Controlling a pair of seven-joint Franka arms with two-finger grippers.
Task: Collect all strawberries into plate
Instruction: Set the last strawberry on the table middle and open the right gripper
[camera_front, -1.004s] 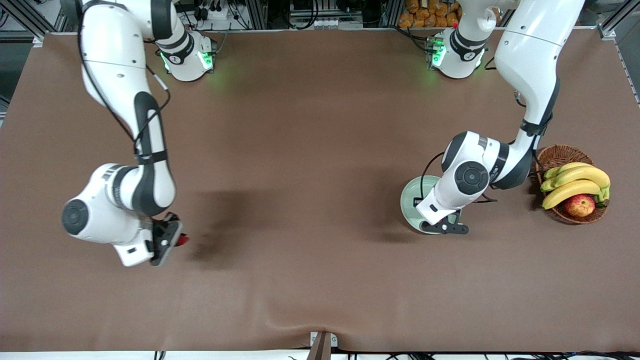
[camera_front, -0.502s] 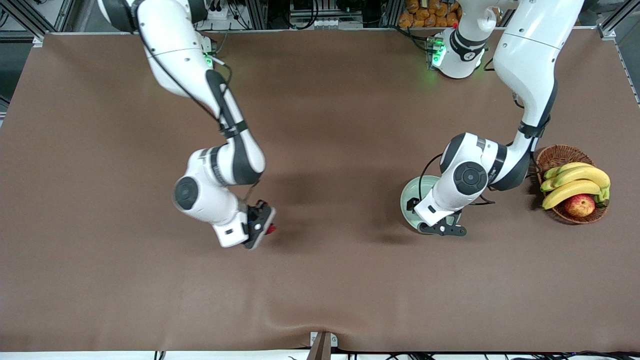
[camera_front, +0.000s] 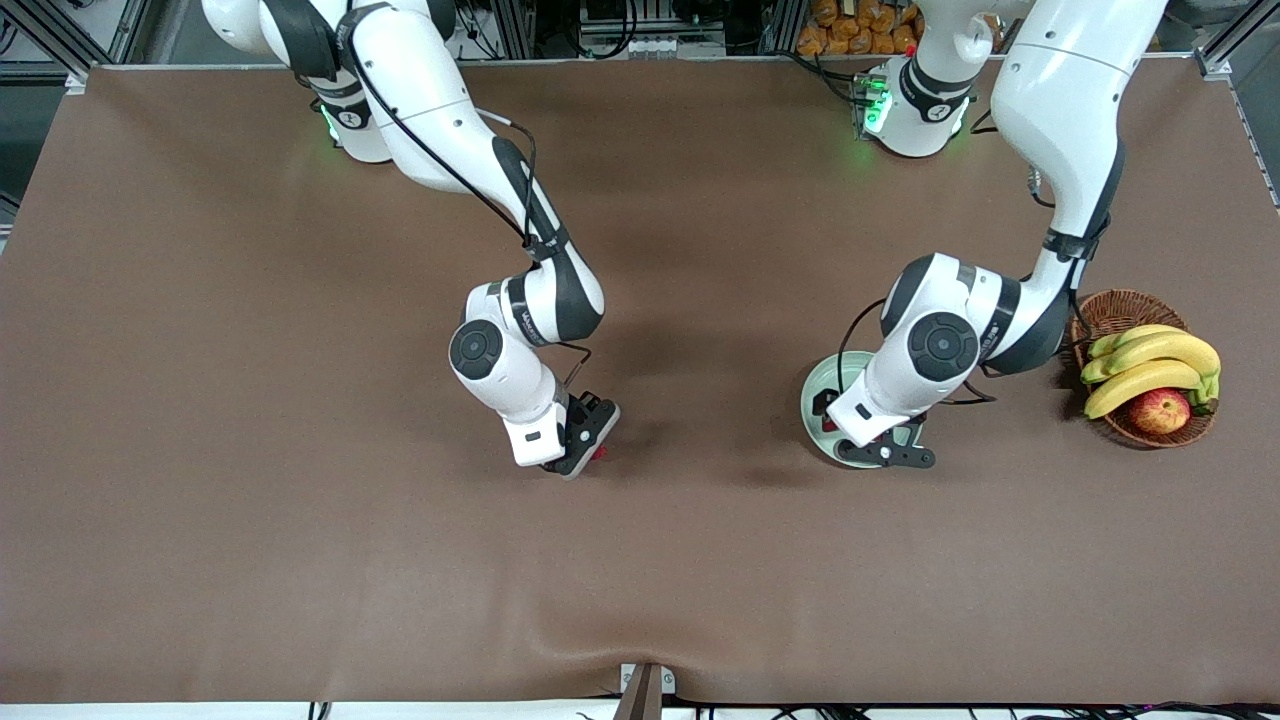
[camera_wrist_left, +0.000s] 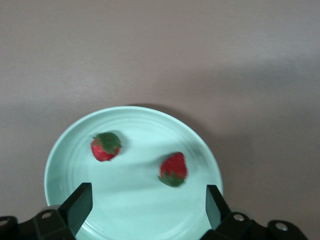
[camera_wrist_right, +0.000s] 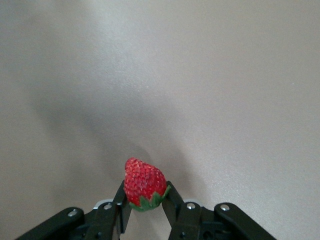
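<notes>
The pale green plate holds two strawberries, one apart from the other. My left gripper hangs open just above the plate, with nothing between its fingers. In the front view the left gripper covers most of the plate. My right gripper is shut on a third strawberry, red tip pointing out. It hovers over bare table near the middle, and the strawberry peeks out beside the right gripper.
A brown wicker basket with bananas and a red-yellow apple stands beside the plate at the left arm's end. The brown mat has a fold near its front edge.
The right arm has swung from its own end of the table toward the middle, carrying the strawberry closer to the plate. The left arm has stayed over the plate.
</notes>
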